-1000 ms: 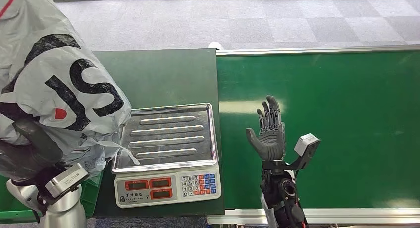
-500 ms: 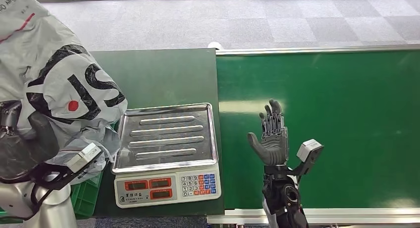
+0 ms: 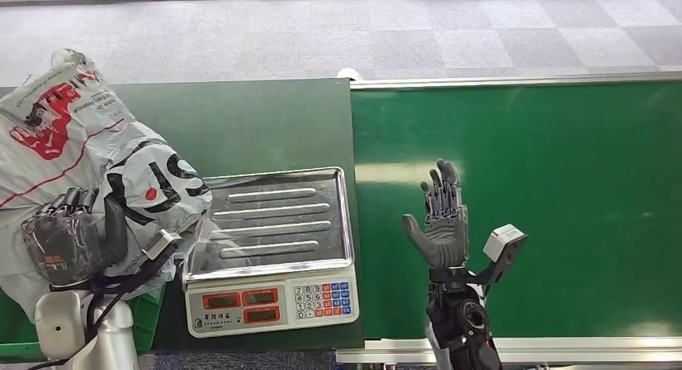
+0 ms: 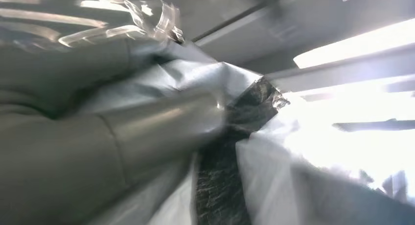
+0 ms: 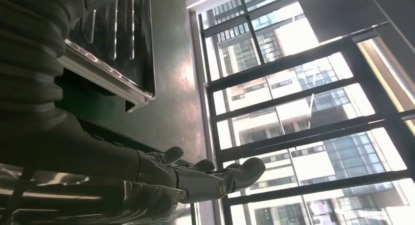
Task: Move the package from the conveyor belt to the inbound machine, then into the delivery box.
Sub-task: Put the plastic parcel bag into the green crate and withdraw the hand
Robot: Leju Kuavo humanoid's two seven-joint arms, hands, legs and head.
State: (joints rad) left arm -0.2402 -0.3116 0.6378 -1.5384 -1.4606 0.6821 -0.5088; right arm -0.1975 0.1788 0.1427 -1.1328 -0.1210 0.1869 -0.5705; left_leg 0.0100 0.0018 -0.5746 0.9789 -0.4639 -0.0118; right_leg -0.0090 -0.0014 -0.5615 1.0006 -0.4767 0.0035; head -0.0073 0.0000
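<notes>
A grey tiled floor lies beyond the green belt and the dark tabletop. The package hangs over the tabletop's left edge beside the scale, grasped by the left hand. The right hand stands upright over the belt, fingers spread and released.

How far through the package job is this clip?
Done: the package is off the conveyor belt, and the scale's tray is bare, so weighing looks past. In hand: the left hand grips the package left of the scale. The right hand is open over the belt. Left: dropping it into the delivery box.
</notes>
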